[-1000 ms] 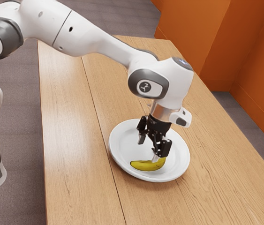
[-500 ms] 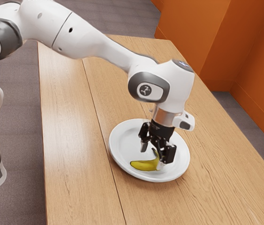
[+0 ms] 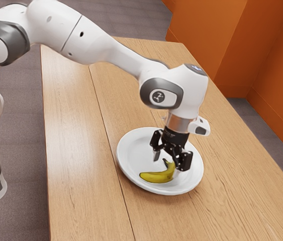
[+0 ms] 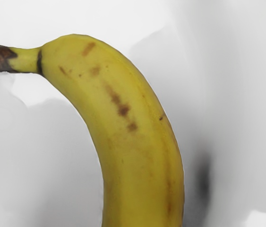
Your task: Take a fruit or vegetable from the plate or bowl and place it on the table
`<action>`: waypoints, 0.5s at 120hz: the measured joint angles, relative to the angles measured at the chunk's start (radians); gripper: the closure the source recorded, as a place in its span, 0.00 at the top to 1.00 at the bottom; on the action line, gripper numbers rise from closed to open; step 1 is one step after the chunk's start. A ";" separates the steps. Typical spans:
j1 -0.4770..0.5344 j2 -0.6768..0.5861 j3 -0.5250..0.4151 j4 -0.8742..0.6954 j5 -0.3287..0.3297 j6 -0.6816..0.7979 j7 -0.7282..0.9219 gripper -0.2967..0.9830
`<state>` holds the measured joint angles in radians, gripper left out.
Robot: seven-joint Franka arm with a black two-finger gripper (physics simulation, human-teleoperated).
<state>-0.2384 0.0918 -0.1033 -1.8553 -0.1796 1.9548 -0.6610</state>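
Jaws parted wide, low over a banana [image 3: 154,177].
The gripper [image 3: 167,165] is poised above the white plate [image 3: 133,155], one fingertip just beside the banana's bend; the brown-flecked banana is held by the plate, the plate by the wooden table [image 3: 76,150].

The surface [image 3: 73,150] is pale brown wood with a visible grain, built of long boards. Directly on it lies 1 round white plate [image 3: 121,163], flat and right side up, with a raised rim. Close beside the plate, towards the exterior view's left, 1 dark seam [image 3: 129,219] runs lengthwise between boards.
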 joint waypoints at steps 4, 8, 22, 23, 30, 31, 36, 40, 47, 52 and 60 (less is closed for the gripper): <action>0.002 0.001 0.004 0.000 0.000 0.003 -0.003 0.77; 0.003 0.003 0.010 0.000 0.000 0.006 -0.005 0.77; 0.006 0.014 0.022 0.000 0.001 0.013 -0.013 0.77; 0.006 0.014 0.022 0.000 0.001 0.014 -0.014 0.77; 0.004 0.018 0.023 0.000 0.001 0.016 -0.017 0.77; 0.004 0.018 0.023 0.000 0.001 0.017 -0.018 0.77; 0.002 0.020 0.023 0.000 0.001 0.018 -0.020 0.77; 0.001 0.021 0.023 0.000 0.001 0.019 -0.022 0.77; 0.000 0.025 0.024 0.000 0.001 0.020 -0.024 0.77; 0.000 0.028 0.025 0.000 0.000 0.021 -0.026 0.77; 0.001 0.029 0.025 0.000 0.000 0.022 -0.028 0.77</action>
<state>-0.2373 0.1211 -0.0780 -1.8553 -0.1800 1.9765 -0.6895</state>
